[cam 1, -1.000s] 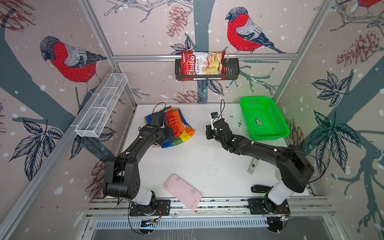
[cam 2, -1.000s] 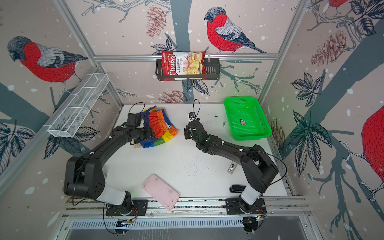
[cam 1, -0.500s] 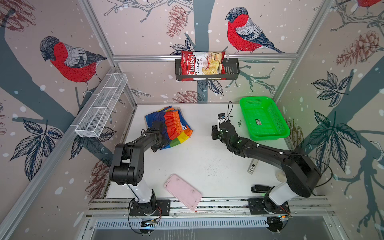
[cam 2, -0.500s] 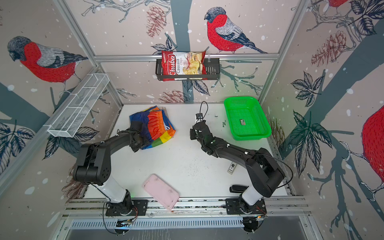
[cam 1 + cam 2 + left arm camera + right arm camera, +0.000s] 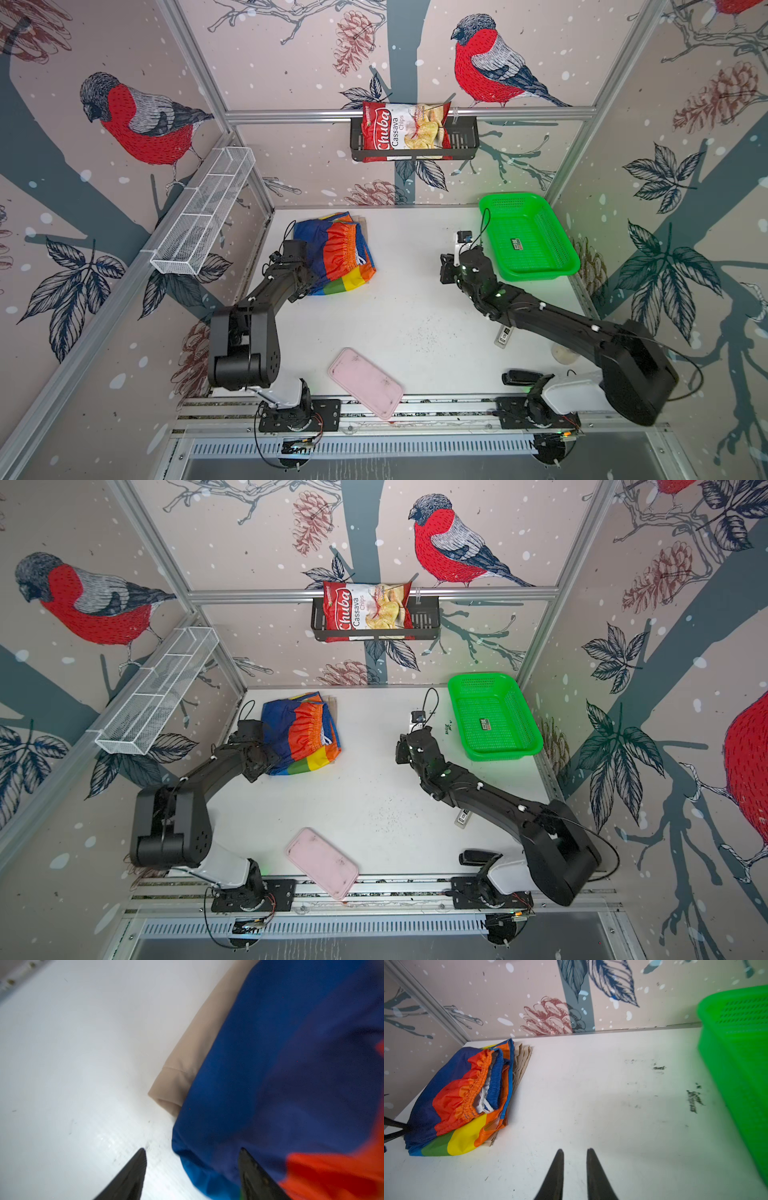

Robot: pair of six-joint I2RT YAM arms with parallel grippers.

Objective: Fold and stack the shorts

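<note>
Probably slick, limp striped shorts [image 5: 456, 1093] atop beige shorts [image 5: 193, 1049] suit hem pinches; left pincer [image 5: 192, 1148] wide, right pincer [image 5: 575, 1149] narrow, both empty.

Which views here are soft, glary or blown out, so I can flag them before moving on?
Left wrist view: the striped shorts sit very close and soft, their orange patch smeared; the beige shorts hem is clearer; mild glare on the table. Right wrist view: both shorts crisp, the green basket soft and oversaturated. In both top views: sharp, even light, faint green spill beside the basket.
</note>
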